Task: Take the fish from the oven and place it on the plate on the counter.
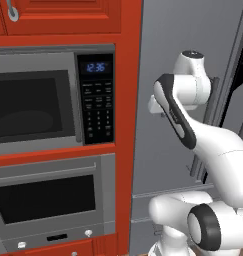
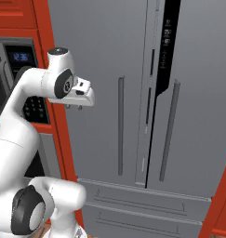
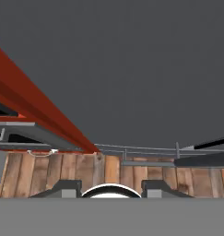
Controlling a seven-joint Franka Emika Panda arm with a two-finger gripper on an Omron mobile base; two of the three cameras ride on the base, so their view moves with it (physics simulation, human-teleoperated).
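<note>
The oven (image 1: 48,200) is set low in the red cabinet wall at the left, under the microwave. Its door with the dark glass window and bar handle is closed. The fish is hidden, and the plate and the counter are out of view. My arm is folded up to the right of the oven, in front of the grey fridge. The gripper (image 2: 73,107) hangs at about microwave height and points down. In the hand view the gripper (image 3: 111,186) is open, its two fingertips (image 3: 62,188) apart with nothing between them, looking down at a wooden floor.
A grey microwave (image 1: 38,100) with a black keypad and blue clock sits above the oven. A tall grey fridge (image 2: 133,69) with long vertical handles (image 2: 120,125) stands right of the red cabinet column (image 1: 127,125). Wooden floor planks (image 3: 109,168) lie below.
</note>
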